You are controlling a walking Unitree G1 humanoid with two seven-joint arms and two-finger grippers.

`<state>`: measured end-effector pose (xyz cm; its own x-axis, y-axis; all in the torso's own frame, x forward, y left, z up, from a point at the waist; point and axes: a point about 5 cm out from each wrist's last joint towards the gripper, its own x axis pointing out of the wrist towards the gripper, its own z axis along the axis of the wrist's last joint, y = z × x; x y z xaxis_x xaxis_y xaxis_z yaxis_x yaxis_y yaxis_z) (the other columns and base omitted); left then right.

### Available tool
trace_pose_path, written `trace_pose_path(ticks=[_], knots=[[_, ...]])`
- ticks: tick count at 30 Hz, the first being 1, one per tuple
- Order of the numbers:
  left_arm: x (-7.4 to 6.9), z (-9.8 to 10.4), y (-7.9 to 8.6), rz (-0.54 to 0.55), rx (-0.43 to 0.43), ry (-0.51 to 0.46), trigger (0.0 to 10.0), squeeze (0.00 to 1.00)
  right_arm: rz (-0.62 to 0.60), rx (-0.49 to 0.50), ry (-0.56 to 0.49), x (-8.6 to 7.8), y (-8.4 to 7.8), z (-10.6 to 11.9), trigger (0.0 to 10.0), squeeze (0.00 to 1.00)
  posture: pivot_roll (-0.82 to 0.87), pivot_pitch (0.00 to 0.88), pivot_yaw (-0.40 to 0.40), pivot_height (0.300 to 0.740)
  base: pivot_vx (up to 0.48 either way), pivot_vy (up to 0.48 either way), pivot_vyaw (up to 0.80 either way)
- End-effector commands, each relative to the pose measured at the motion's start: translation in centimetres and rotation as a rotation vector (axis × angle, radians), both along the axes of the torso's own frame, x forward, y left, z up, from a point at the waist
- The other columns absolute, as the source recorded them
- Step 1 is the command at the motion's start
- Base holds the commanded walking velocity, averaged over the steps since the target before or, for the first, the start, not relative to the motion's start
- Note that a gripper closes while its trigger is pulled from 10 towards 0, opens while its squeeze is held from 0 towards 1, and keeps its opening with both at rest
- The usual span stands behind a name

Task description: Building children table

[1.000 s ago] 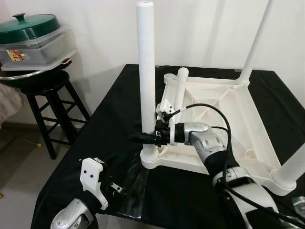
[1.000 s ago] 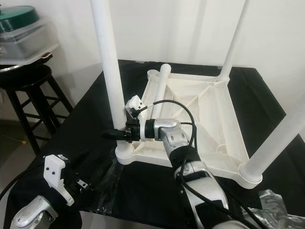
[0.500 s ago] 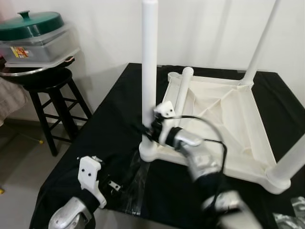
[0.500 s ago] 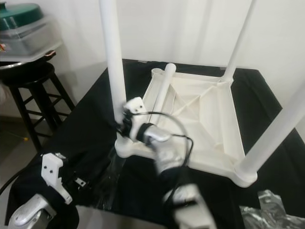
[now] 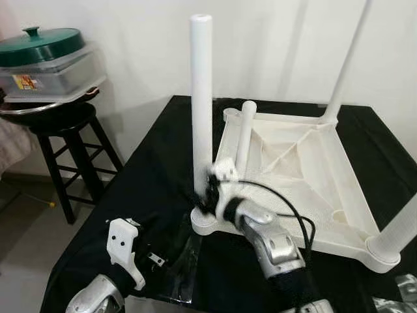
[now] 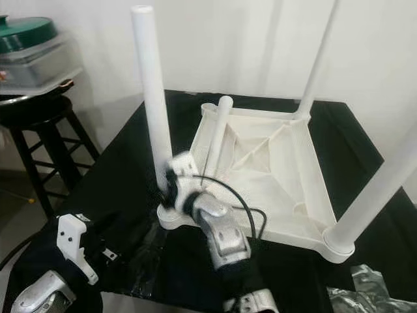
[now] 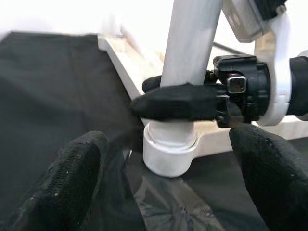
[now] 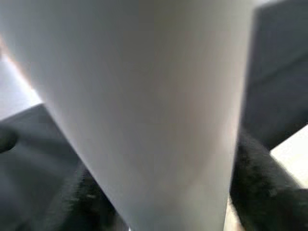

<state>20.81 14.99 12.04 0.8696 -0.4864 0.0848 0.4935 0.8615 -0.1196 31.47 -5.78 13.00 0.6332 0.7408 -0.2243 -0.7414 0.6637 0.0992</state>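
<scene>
The white table top (image 5: 306, 163) lies upside down on a black cloth. A white leg (image 5: 201, 111) stands upright in its near-left corner socket (image 7: 169, 147). My right gripper (image 5: 203, 194) is shut on this leg just above the socket, one black finger (image 7: 178, 103) on each side. Two more legs stand at the far right (image 5: 345, 65) and near right (image 5: 399, 231) corners. A loose leg (image 5: 245, 134) lies slanted on the top by the far-left corner. My left gripper (image 7: 168, 183) hangs open, close before the socket.
A black stool (image 5: 65, 127) at the left carries a clear container with a green lid (image 5: 42, 45). Clear plastic wrap (image 5: 186, 261) lies on the cloth near the socket, and crumpled plastic (image 5: 401, 293) at the near right. A white wall stands behind.
My right forearm has swung from the right side of the leg round to the near side, keeping its hold low on the leg. The camera has shifted. The left arm has barely moved.
</scene>
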Motion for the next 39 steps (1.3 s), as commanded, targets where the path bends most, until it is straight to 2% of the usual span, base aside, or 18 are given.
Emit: trace_pose_path(ticks=[1, 2, 6, 7, 9, 11, 19, 20, 21, 29, 35, 37, 38, 39], knots=[[-0.1, -0.1, 0.2, -0.002, 0.002, 0.013, 10.0, 0.00, 0.120, 0.047, -0.057, 0.1, 1.3, 1.8, 10.0, 1.00, 0.02, 0.036, 0.019, 0.740, 0.000, 0.000, 0.00], [-0.1, -0.1, 0.2, -0.003, 0.002, 0.014, 10.0, 0.00, 0.235, 0.081, -0.119, 0.7, 1.2, 3.2, 10.0, 1.00, 0.02, 0.035, 0.019, 0.740, 0.000, 0.000, 0.00], [0.0, -0.1, 0.2, -0.003, 0.001, 0.014, 10.0, 0.00, 0.275, 0.086, -0.141, 0.9, 1.0, 3.7, 10.0, 1.00, 0.02, 0.035, 0.019, 0.740, 0.000, 0.000, 0.00], [0.0, -0.1, 0.1, -0.002, 0.002, 0.012, 10.0, 0.00, 0.346, 0.077, -0.162, 1.8, 0.7, 4.2, 10.0, 0.00, 0.03, 0.027, 0.013, 0.740, 0.000, 0.000, 0.00], [0.0, -0.1, 0.1, -0.002, 0.002, 0.012, 10.0, 0.00, 0.346, 0.077, -0.162, 1.8, 0.7, 4.2, 10.0, 0.00, 0.03, 0.027, 0.013, 0.740, 0.000, 0.000, 0.00], [0.1, -0.1, 0.0, 0.001, 0.003, 0.010, 10.0, 0.00, 0.447, 0.054, -0.166, 3.4, 0.0, 5.0, 10.0, 0.00, 0.03, 0.021, 0.012, 0.740, 0.000, 0.000, 0.00], [0.2, -0.1, -0.2, 0.002, 0.002, 0.009, 10.0, 0.00, 0.438, -0.001, -0.130, 5.1, -1.2, 5.5, 10.0, 0.00, 0.04, 0.016, 0.005, 0.740, 0.000, 0.000, 0.00], [0.3, -0.1, -0.2, 0.003, 0.001, 0.009, 10.0, 0.00, 0.439, 0.018, -0.099, 5.4, -1.6, 5.6, 1.1, 0.00, 0.04, 0.016, 0.005, 0.740, 0.000, 0.000, 0.00], [0.3, -0.1, -0.2, 0.002, 0.000, 0.009, 10.0, 0.00, 0.440, 0.023, -0.094, 5.5, -1.7, 5.7, 0.0, 0.00, 0.04, 0.016, 0.005, 0.740, 0.000, 0.000, 0.00], [0.3, -0.2, -0.2, 0.003, -0.001, 0.010, 10.0, 0.00, 0.465, 0.030, -0.093, 5.5, -2.1, 5.4, 0.0, 0.00, 0.04, 0.014, 0.002, 0.740, 0.000, 0.000, 0.00], [0.3, -0.2, -0.2, 0.002, -0.001, 0.011, 10.0, 0.00, 0.425, 0.036, -0.110, 5.9, -3.0, 5.4, 0.0, 0.00, 0.03, 0.014, 0.002, 0.740, 0.000, 0.000, 0.00], [0.3, -0.2, -0.1, 0.006, -0.003, 0.009, 10.0, 0.00, 0.299, -0.001, -0.099, 5.7, -3.4, 3.8, 0.0, 0.00, 0.02, 0.024, -0.011, 0.740, 0.000, 0.000, 0.00], [0.3, -0.2, -0.1, 0.006, -0.003, 0.009, 10.0, 0.00, 0.299, -0.001, -0.099, 5.7, -3.4, 3.8, 0.0, 0.00, 0.02, 0.024, -0.011, 0.740, 0.000, 0.000, 0.00], [0.2, -0.2, -0.1, 0.008, -0.004, 0.008, 10.0, 0.00, 0.168, -0.007, -0.093, 5.6, -3.2, 2.8, 0.0, 0.00, 0.02, 0.026, -0.013, 0.740, 0.000, 0.000, 0.00]])
